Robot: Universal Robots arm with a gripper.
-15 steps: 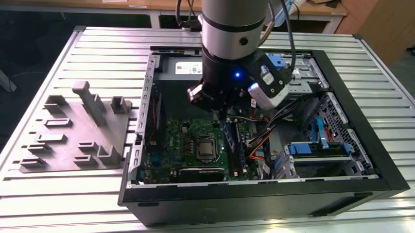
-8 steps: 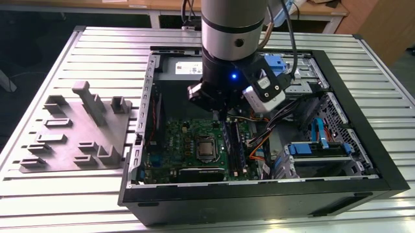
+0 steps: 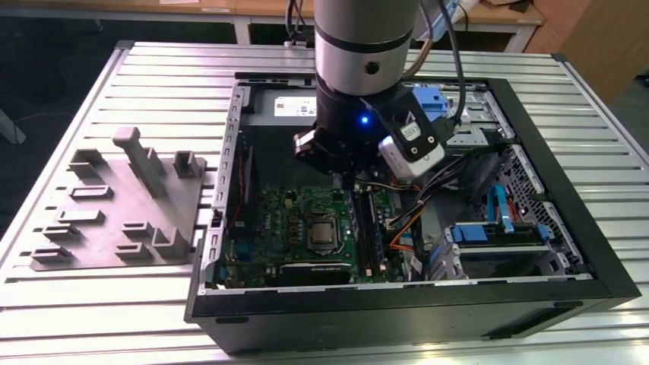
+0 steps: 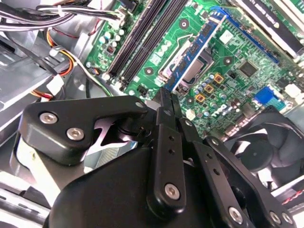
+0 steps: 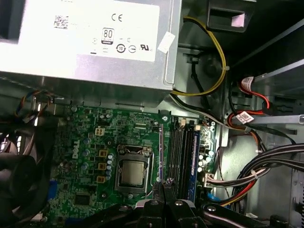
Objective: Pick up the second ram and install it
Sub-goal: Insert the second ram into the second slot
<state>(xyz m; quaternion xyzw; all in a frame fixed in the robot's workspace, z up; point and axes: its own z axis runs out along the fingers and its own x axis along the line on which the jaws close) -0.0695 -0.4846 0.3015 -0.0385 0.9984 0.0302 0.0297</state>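
Exterior view: second ram (image 3: 361, 232) stands on edge under claw (image 3: 350, 182), long axis 12-to-6. It sits over board (image 3: 273, 220), between processor socket (image 3: 322, 232) at 9 o'clock and memory slots (image 3: 381, 228) at 3 o'clock, parallel to slots and just beside them. Claw looks pinched nearly closed on ram's 12 o'clock end. Cable bundle (image 3: 408, 224) crowds beyond slots at 3. Case wall (image 3: 231, 175) well apart at 9.

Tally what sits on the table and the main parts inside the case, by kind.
Case: 1
Fixture: 1
Motherboard: 1
Power supply: 1
CPU: 1
Fan: 1
Total: 6
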